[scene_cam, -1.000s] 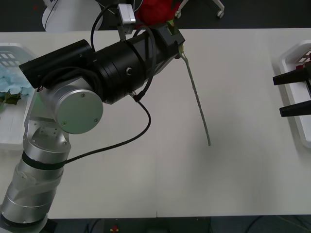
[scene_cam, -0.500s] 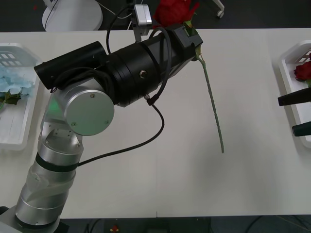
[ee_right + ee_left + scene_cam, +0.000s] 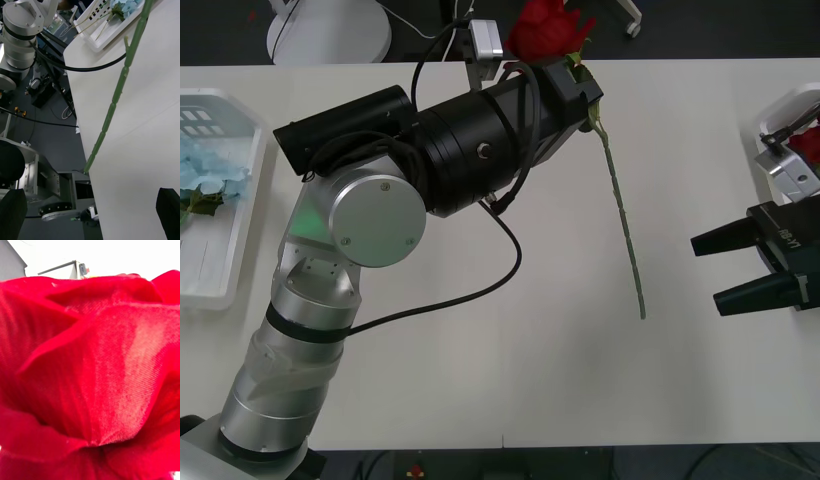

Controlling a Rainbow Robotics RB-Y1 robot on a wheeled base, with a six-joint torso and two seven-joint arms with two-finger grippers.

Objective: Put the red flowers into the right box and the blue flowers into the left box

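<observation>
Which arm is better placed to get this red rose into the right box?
Right. The right gripper is open beside the dangling stem and next to the right box; the left gripper holds the rose mid-table.

Tabletop [image 3: 480, 380]: white, plain surface, faint seam at its near edge. Resting on it: left box [image 3: 225, 290], a white slotted tray at the edge far out beyond the left pincer [image 3: 575, 85], holding pale blue flowers [image 3: 215, 170]; right box [image 3: 780, 110], a white tray just behind the right pincer [image 3: 725, 270].
</observation>
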